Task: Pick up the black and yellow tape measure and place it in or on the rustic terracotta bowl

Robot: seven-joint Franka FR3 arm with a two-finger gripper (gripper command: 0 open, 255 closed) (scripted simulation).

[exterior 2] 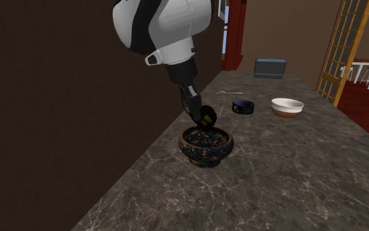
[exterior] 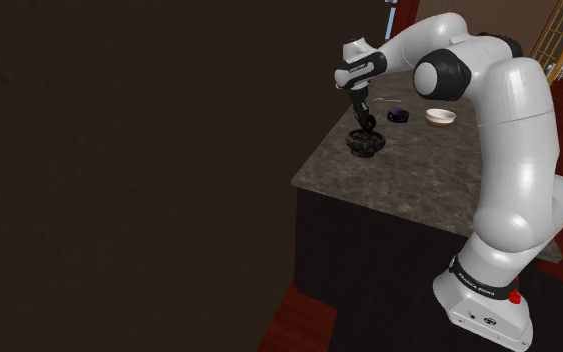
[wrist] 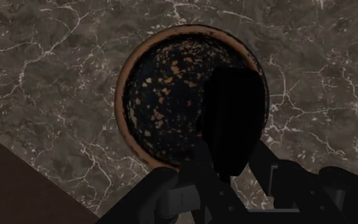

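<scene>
A dark bowl [exterior 2: 206,156] with orange speckles and a terracotta-coloured rim [wrist: 124,95] stands on the marble counter near its wall-side edge. My gripper [exterior 2: 199,115] hangs just above the bowl's rim, shut on the black and yellow tape measure [exterior 2: 208,119]. In the wrist view the tape measure [wrist: 233,118] is a black oval clasped between the two fingers, over the inner part of the bowl and off its centre. In the shoulder view the gripper [exterior: 367,124] hovers directly over the bowl [exterior: 366,147].
Behind the bowl sit a small dark blue dish [exterior 2: 243,106], a white bowl with a brown base [exterior 2: 287,106], a thin white wire [exterior 2: 229,93] and a grey box [exterior 2: 270,67]. A dark wall runs along the counter [exterior 2: 294,177] on the second exterior view's left.
</scene>
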